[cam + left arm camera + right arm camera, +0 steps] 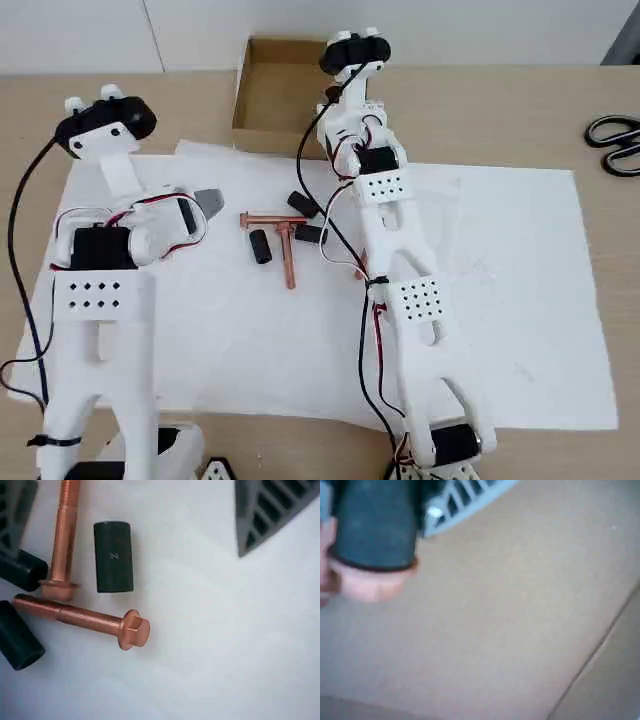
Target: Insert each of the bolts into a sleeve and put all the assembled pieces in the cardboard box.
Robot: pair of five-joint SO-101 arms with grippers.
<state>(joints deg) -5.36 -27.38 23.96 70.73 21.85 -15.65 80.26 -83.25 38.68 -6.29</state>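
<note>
The one mark I can make out from my station is on a black sleeve. The sleeve lies on the white paper sheet that covers the desk, in the sheet's far half and to the left of its middle. It is just beside the shaft of a copper bolt. A single small pale character sits on the sleeve's curved side, about midway along it. It looks to me like a 2, but it could equally be a Z, and I cannot tell which.
</note>
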